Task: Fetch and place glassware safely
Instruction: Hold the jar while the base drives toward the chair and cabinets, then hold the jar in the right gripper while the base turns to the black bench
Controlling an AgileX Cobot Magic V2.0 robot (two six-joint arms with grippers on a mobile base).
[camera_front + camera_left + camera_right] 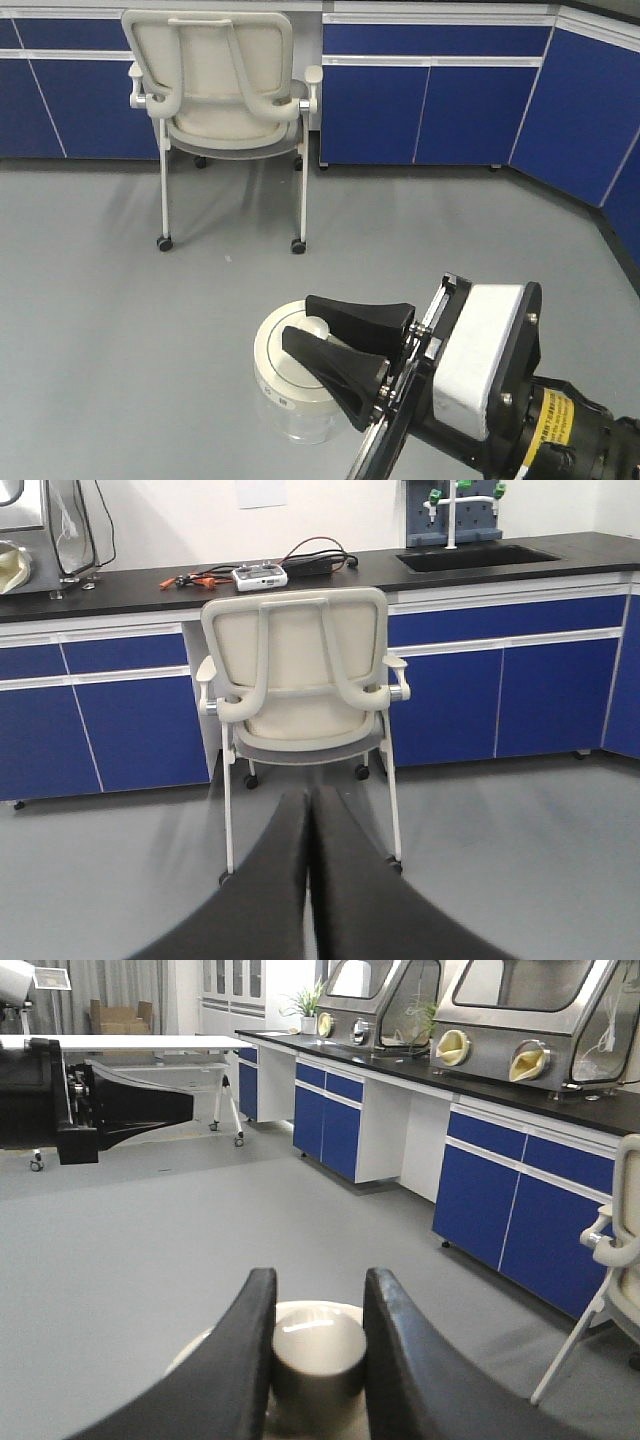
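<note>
The glassware [283, 375] is a squat clear jar with a round cream-white lid. It shows low in the front view against the grey floor. My right gripper [300, 320] reaches in from the lower right and is shut on the lid's central knob [318, 1352]. In the right wrist view the black fingers [245, 1350] press the knob from both sides, with the lid's rim [325, 1309] showing behind it. My left gripper [310, 805] is shut with nothing between its fingers and points at the chair. The left arm [100, 1100] also appears at the upper left of the right wrist view.
A cream office chair [225, 90] on castors stands ahead by blue cabinets [430, 100]. The black countertop [130, 582] carries cables and a sink [480, 555]. Glove boxes [520, 1020] sit on the side counter. Grey floor [100, 300] lies between me and the chair.
</note>
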